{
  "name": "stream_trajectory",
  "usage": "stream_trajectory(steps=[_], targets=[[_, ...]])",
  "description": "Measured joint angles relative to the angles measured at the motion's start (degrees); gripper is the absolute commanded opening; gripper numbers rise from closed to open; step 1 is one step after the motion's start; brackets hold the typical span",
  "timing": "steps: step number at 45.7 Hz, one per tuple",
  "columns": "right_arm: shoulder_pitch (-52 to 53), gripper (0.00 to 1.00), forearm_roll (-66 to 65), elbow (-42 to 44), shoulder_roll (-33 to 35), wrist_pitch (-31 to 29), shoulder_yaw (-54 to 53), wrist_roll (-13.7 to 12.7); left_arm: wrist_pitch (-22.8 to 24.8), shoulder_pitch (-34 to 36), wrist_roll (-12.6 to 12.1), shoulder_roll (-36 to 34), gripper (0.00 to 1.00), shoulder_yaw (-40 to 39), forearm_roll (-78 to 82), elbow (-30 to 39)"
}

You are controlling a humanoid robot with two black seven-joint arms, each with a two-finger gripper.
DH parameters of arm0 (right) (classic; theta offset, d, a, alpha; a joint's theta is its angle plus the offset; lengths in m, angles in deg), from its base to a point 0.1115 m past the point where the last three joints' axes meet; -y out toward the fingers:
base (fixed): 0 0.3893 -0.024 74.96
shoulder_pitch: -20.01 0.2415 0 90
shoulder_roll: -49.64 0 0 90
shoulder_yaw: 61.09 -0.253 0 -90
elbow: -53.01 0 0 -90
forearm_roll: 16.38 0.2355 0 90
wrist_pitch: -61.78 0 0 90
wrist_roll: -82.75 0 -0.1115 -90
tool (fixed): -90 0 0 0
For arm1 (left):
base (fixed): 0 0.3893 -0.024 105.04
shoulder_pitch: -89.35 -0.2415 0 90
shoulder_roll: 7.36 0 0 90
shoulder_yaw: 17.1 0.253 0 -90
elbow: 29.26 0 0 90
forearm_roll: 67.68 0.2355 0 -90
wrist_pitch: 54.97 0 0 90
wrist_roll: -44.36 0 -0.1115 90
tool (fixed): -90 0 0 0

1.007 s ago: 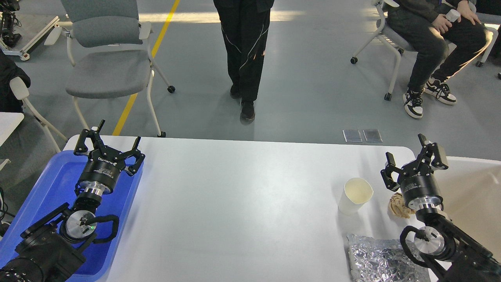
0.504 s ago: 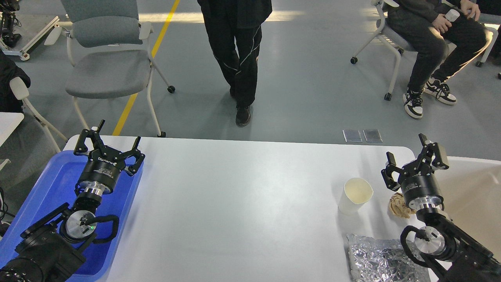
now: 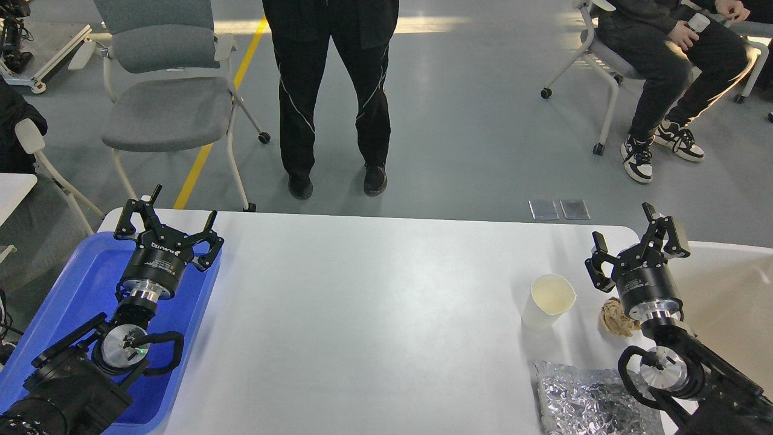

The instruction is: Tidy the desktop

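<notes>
The white desktop (image 3: 374, 314) fills the middle of the view. On its right side stand a white paper cup (image 3: 548, 301), upright and empty, a crumpled brown paper ball (image 3: 616, 317) and a sheet of crumpled silver foil (image 3: 589, 402) at the front edge. My right gripper (image 3: 634, 241) is open and empty, held above the desktop just behind the paper ball. My left gripper (image 3: 169, 228) is open and empty, held above the far right corner of the blue tray (image 3: 78, 290).
A cream-white shallow bin (image 3: 731, 296) stands past the desktop's right edge. A person (image 3: 332, 90) stands close behind the far edge. A grey chair (image 3: 163, 90) is at the back left; a seated person (image 3: 670, 60) is at the back right.
The standing person has stepped left and closer to the table. My right gripper has shifted slightly up and left. The left arm has not moved.
</notes>
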Motion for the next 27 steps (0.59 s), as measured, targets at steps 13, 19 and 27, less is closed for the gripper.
stream_trajectory(steps=[13,19,27], targets=[[-0.1,1.00,0.1,-1.5,1.1,0.3,0.3,-2.2,0.0,0.0,0.0,0.0,1.00,0.0,0.0,0.0],[-0.2,1.00,0.1,-2.1,1.9,0.5,0.4,-3.3,0.0,0.0,0.0,0.0,1.00,0.0,0.0,0.0],[-0.1,1.00,0.0,-2.8,3.6,0.6,1.4,-4.0,0.0,0.0,0.0,0.0,1.00,0.0,0.0,0.0]])
